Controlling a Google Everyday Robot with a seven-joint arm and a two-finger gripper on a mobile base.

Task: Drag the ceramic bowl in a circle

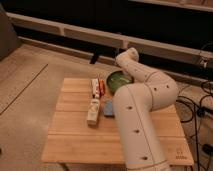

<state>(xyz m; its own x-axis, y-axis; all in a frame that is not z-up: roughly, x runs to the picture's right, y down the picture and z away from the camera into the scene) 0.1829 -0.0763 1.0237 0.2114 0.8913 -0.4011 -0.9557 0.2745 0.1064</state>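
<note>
The ceramic bowl [116, 81] is glossy green with a darker rim. It sits near the far edge of the wooden table [75, 135], right of the table's middle. My white arm rises from the bottom of the view, bends at the right and comes back over the bowl. The gripper [124, 63] is at the arm's end, at the bowl's far right rim. The arm covers the bowl's right side.
A red and white packet [94, 88] and a thin orange item [101, 87] lie just left of the bowl. A cream bottle [93, 111] and a blue block [108, 108] lie in the middle of the table. Cables trail on the floor at the right.
</note>
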